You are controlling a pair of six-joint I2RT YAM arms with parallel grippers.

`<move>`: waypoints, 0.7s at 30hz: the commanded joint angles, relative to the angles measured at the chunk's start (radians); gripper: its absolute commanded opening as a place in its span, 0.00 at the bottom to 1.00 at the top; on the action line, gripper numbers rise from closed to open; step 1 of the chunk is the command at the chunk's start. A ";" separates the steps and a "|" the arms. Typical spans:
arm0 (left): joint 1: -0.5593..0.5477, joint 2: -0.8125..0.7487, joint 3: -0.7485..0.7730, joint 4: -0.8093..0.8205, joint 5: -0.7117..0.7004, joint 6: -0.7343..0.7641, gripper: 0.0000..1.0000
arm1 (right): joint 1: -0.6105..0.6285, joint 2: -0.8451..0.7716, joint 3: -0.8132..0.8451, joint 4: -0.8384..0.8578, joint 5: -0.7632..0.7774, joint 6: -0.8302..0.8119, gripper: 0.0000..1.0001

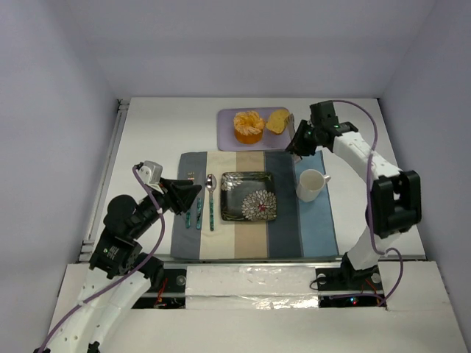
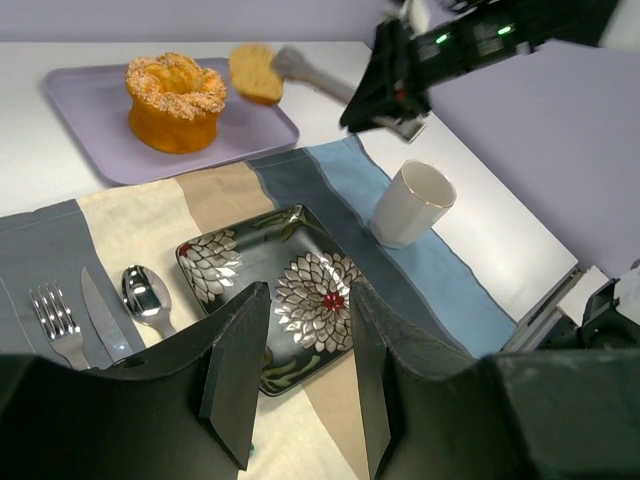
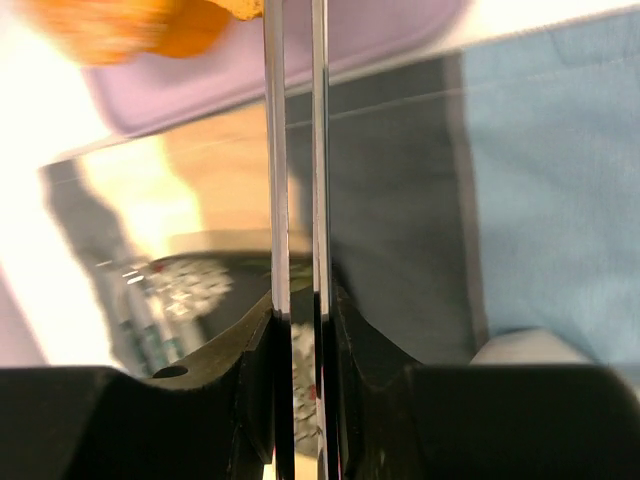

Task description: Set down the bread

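Observation:
The bread (image 1: 278,120) is a small golden-brown slice on the lavender tray (image 1: 228,140), to the right of the round, crumb-topped loaf. It also shows in the left wrist view (image 2: 255,72). My right gripper (image 1: 300,138) is shut on thin metal tongs (image 2: 310,72) whose tips reach the bread's right edge. In the right wrist view the tong blades (image 3: 280,150) run up close together from between the fingers (image 3: 250,350). I cannot tell if they pinch the bread. My left gripper (image 1: 193,195) is open and empty over the cutlery (image 2: 300,370).
A striped placemat (image 1: 316,228) carries a dark floral square plate (image 1: 249,196), a white cup (image 1: 312,184) to its right, and a fork, knife and spoon (image 1: 210,198) to its left. The tray lies just beyond the placemat.

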 commanded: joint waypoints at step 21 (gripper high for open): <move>-0.007 0.082 -0.004 0.017 -0.064 0.007 0.35 | 0.512 -0.523 -0.512 0.214 -0.052 0.143 0.12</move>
